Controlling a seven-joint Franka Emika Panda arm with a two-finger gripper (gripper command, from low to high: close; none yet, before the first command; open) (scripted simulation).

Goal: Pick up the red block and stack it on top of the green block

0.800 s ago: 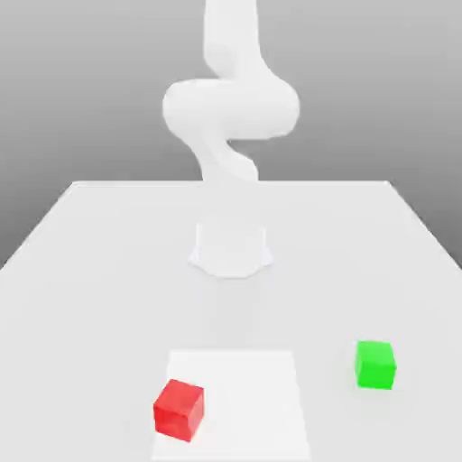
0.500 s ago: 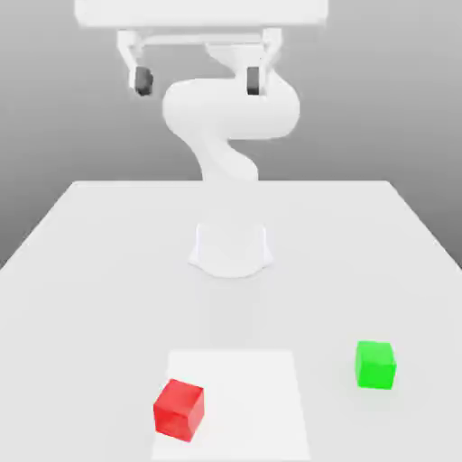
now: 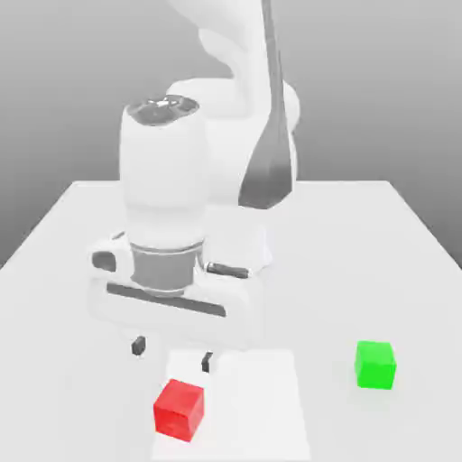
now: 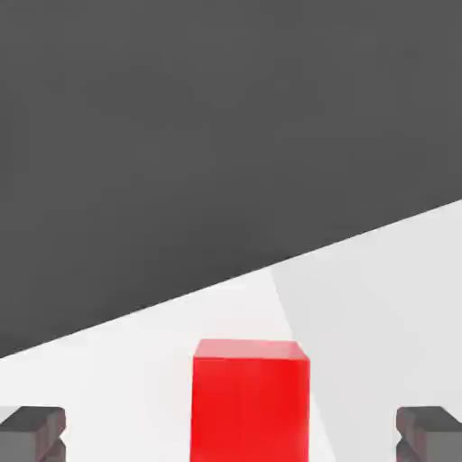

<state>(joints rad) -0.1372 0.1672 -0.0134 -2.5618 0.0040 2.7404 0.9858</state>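
The red block (image 3: 179, 410) rests on a paler square patch near the table's front edge, toward the exterior view's left. The green block (image 3: 374, 364) sits apart from it, toward the exterior view's right. My gripper (image 3: 172, 353) hangs open just above and behind the red block, its two dark fingertips (image 3: 138, 345) spread wide and holding nothing. In the hand view the red block (image 4: 250, 397) lies between the two fingertips (image 4: 32, 433), touching neither.
The white table (image 3: 361, 235) stretches back to the arm's base, which the lowered hand mostly covers. A lighter square patch (image 3: 262, 397) marks the surface under the red block. Beyond the table edge the ground is dark grey (image 4: 226, 135).
The hand has dropped from high above the table down to just over the red block, fingers still spread. Neither block has moved.
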